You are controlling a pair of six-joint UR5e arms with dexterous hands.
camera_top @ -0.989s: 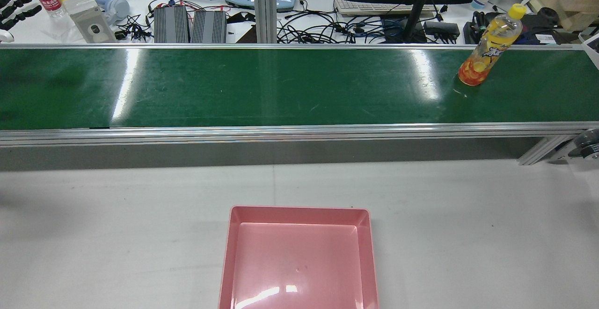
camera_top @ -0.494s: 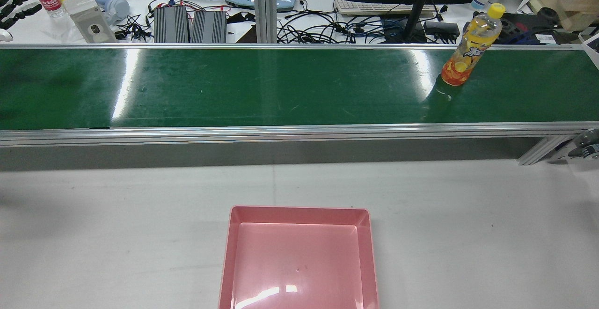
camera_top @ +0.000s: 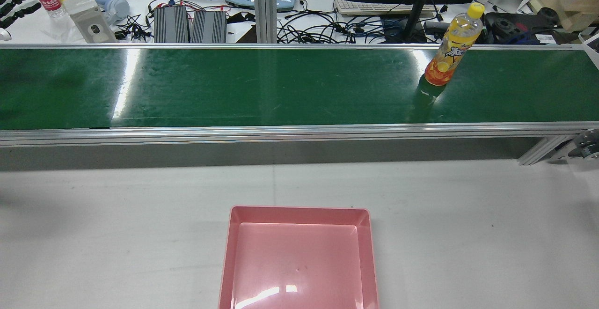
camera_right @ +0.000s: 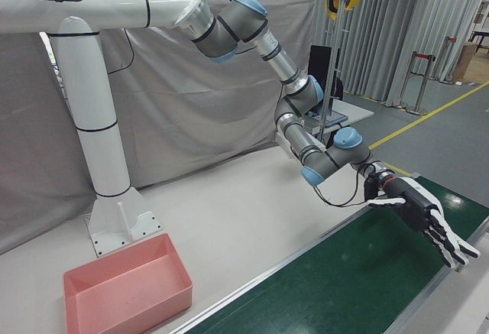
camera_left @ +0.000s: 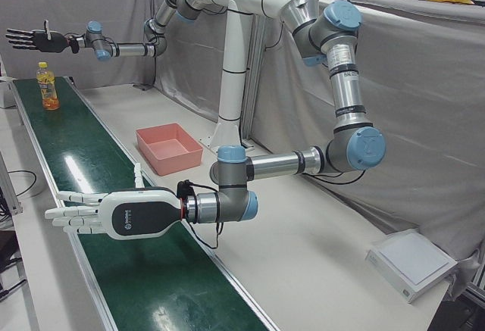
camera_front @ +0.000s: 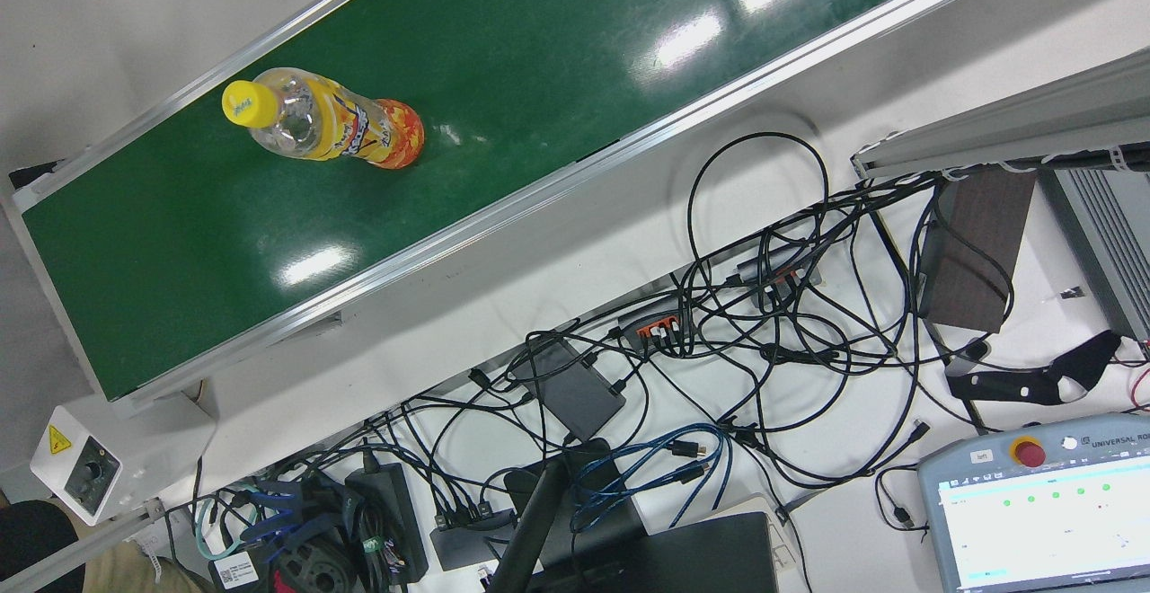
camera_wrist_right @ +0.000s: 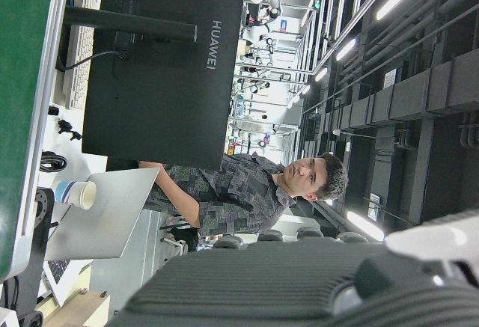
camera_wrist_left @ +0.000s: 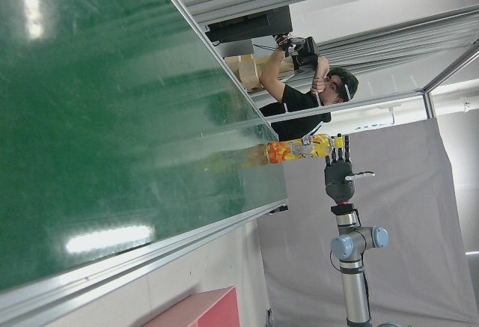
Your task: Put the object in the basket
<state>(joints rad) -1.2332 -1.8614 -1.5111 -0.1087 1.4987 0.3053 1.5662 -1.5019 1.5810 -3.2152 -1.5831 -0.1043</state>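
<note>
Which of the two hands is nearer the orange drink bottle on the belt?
The right hand, held open just above and beside the bottle. The left hand, also open, hovers over the green belt far along from the bottle.

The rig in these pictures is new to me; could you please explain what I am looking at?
It is a robot with two arms on one pedestal, each ending in a many-fingered hand. The left hand and right hand are both open and hold nothing. A drink bottle stands upright on a green belt; an empty pink basket sits on the grey table. One camera looks from behind the arms, one down on the belt, two from the front corners, and one rides on each hand.
</note>
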